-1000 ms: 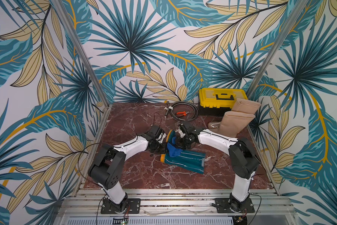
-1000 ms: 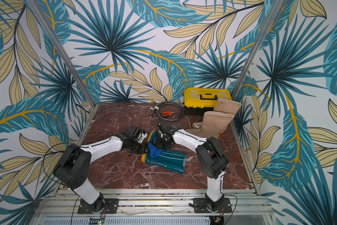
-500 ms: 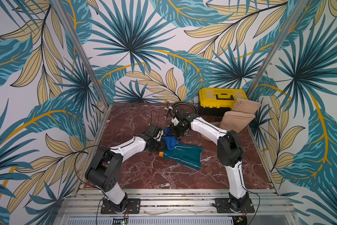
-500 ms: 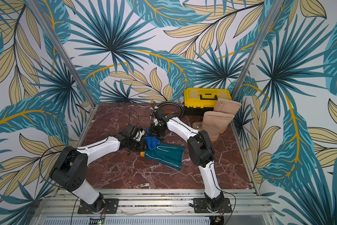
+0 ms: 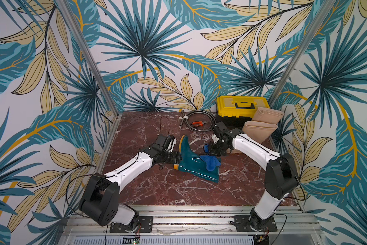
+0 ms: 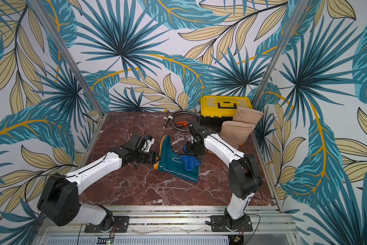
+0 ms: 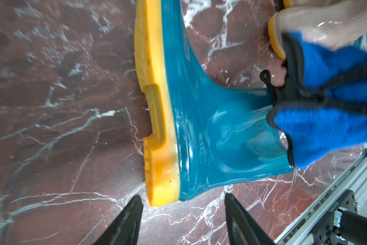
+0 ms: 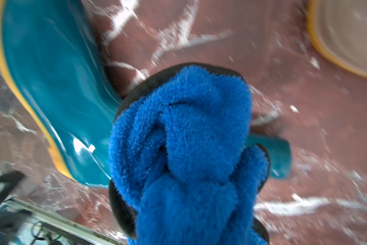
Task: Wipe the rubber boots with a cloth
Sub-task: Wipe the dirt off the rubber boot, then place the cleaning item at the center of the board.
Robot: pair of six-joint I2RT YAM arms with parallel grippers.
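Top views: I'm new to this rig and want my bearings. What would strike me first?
A glossy teal boot lies on its side in the middle of the scene, with a bright blue cloth draped over its shaft from the right hand, which grips it. The left hand sits open at the boot's orange-yellow heel. At the back right, a yellow toolbox stands beside two beige boots.

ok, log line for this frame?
left gripper: open, at heel of teal rubber boot, no grip | right gripper: shut on blue terry cloth, cloth over boot shaft | beige boots: standing by yellow toolbox
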